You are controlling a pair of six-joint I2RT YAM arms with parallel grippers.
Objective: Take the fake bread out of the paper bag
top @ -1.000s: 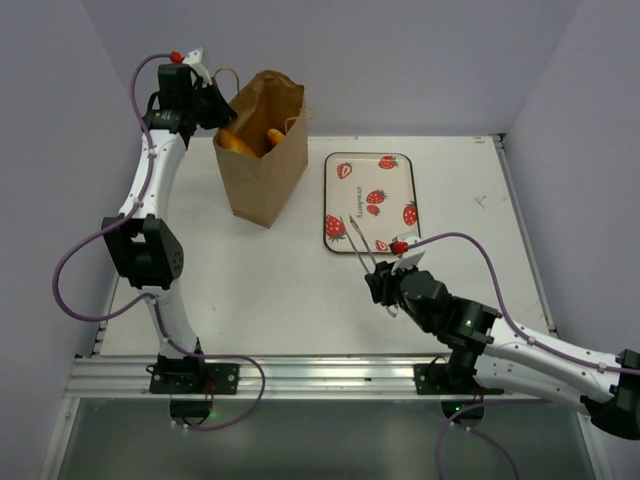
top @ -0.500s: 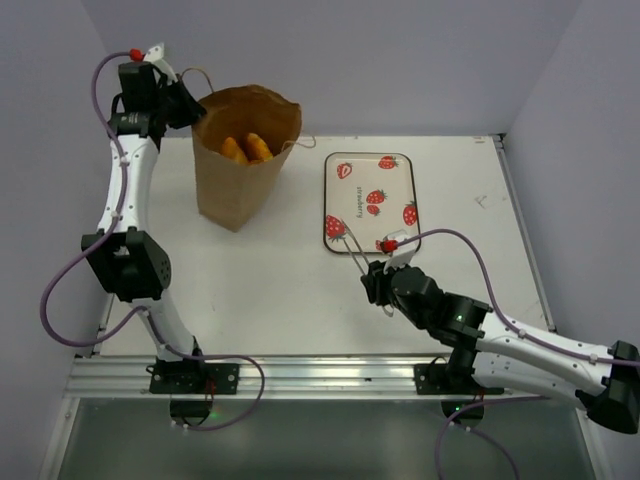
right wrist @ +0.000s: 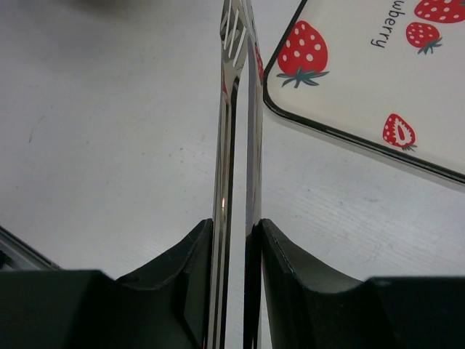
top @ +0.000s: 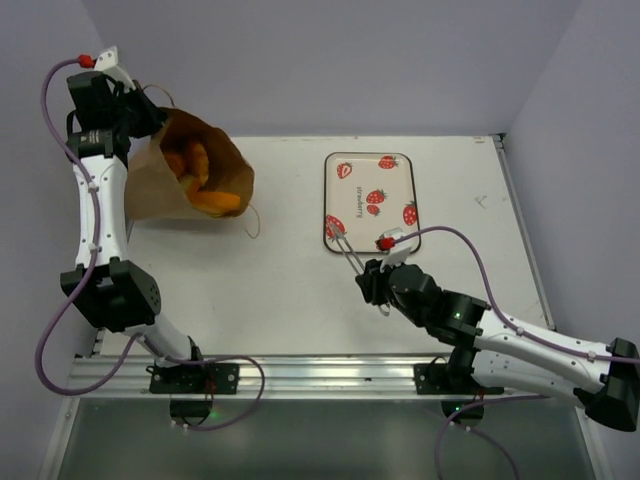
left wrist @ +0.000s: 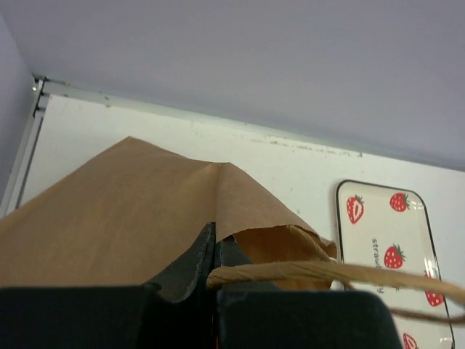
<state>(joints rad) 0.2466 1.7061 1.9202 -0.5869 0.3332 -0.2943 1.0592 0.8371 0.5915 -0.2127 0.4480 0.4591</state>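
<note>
The left end effector (top: 146, 112) is raised at the far left corner of the surface (top: 300, 290), and it is clenched on the rim of the paper bag (top: 158, 188). In the left wrist view its two dark fingers (left wrist: 195, 263) pinch a fold of the brown paper (left wrist: 131, 211) between them, with no gap showing. The bag hangs tipped over from that grip, its open mouth turned toward the right and the near side, at the left of the surface; whether its lower side touches the surface cannot be told from above. The fake bread (top: 196, 176) is inside the bag, and several glossy golden-orange pieces are visible through the mouth, one lying low against the lip. One twisted paper handle (top: 252, 220) dangles below the mouth, and the same sort of loop crosses the bottom of the left wrist view (left wrist: 349, 273). To the right, well apart from the bag, lies the strawberry-print tray (top: 396, 178), flat on the surface. The right end effector (top: 370, 283) is held raised, just near of the tray's near left corner, and it is grasping the metal tongs (top: 349, 250). In the right wrist view the fingers (right wrist: 190, 283) press on both arms of the tongs (right wrist: 236, 145), which are squeezed almost together. The toothed tips of the tongs reach the rounded corner of the tray (right wrist: 363, 80).
</note>
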